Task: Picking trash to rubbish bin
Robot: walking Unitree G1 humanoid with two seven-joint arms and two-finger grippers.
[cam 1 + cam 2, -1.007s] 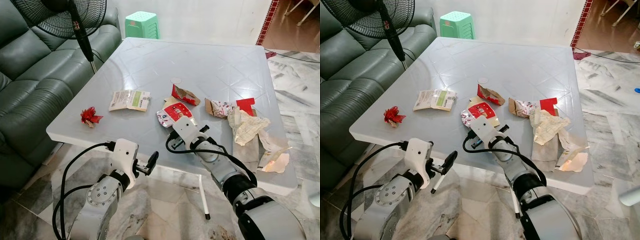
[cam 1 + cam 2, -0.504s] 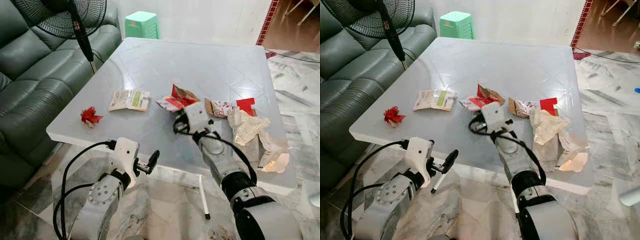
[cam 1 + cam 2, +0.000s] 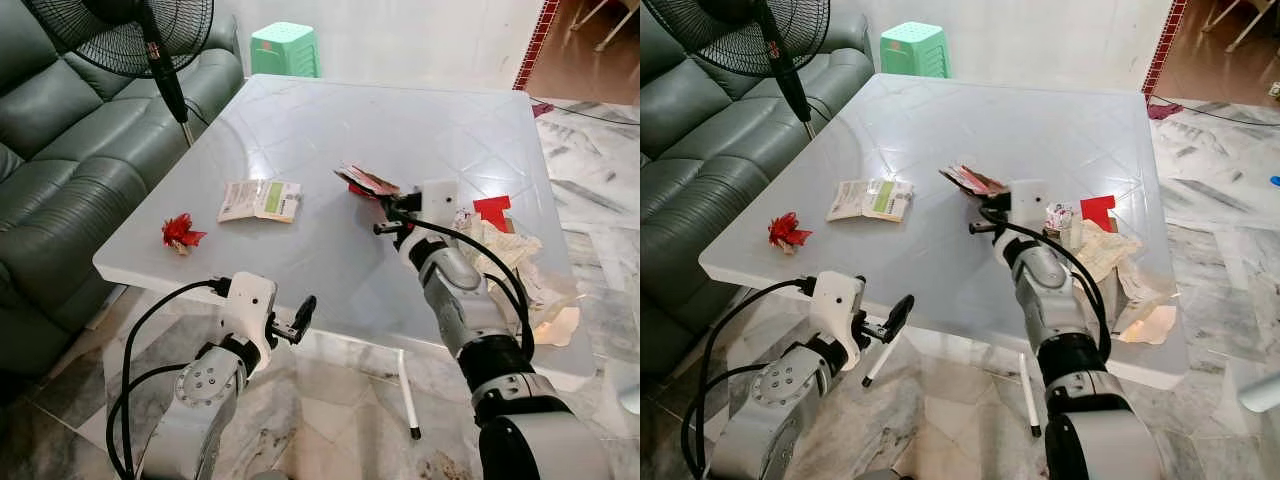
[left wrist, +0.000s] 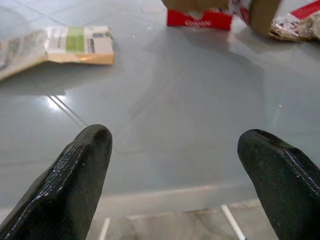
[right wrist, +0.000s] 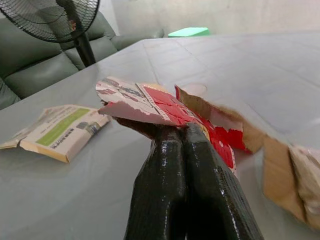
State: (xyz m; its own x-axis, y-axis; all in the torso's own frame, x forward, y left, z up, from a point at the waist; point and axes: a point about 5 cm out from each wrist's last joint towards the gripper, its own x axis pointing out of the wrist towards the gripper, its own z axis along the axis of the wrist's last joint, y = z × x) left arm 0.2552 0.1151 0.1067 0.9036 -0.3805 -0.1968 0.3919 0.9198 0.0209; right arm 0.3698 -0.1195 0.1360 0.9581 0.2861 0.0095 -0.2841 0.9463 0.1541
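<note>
Broadly: glossy grey square desk (image 3: 300, 150) beside dark leather sofa (image 3: 60, 150), marble floor below. Right claw (image 3: 383, 213) pinched tight on flat, torn red-and-white carton (image 5: 145, 102), raised above mid-desk. Left claw (image 4: 175, 175) spread wide, empty, at desk's near edge. Crumpled paper (image 3: 495, 250) heaped right.

Room: square pale grey table (image 3: 300, 110) with a glossy top that reflects light, on thin white legs (image 3: 408, 392). Dark green leather sofa (image 3: 60, 150) along its left side. Black standing fan (image 3: 125, 35) between sofa and table. Green plastic stool (image 3: 284, 48) beyond the far edge. Veined marble floor (image 3: 590, 160); white wall (image 3: 400, 35) behind.
</note>
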